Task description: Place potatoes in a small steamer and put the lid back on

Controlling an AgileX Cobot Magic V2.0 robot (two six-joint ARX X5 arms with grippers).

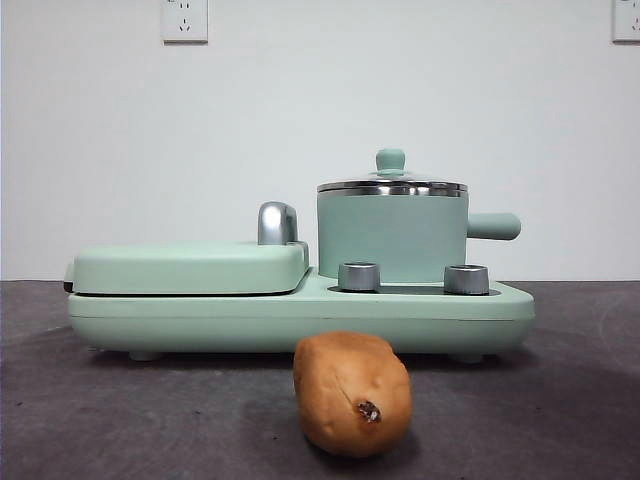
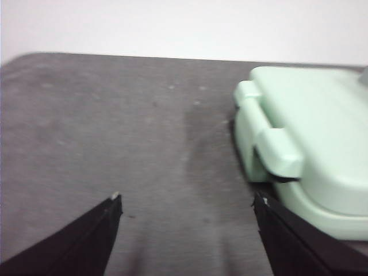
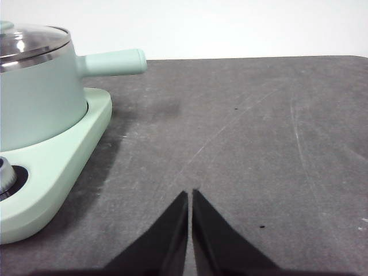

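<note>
We count one oblong orange-tan potato [image 1: 352, 394], one small mint-green cylindrical steamer pot [image 1: 392, 236] and one round silver-rimmed lid with a green knob [image 1: 391, 183]. There is one flat mint-green griddle cover [image 1: 188, 267] with one chrome handle [image 1: 277, 223], and two silver round dials [image 1: 359, 276] on the one mint-green cooker base [image 1: 300, 322]. We also see two white wall sockets [image 1: 184, 20] and two black two-jawed grippers [image 2: 187, 204], one in each wrist view.

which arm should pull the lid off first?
Likely right. Its claw, jaws shut, sits beside the steamer with the lid in view. The left claw, open, faces the griddle cover at the far end.
</note>
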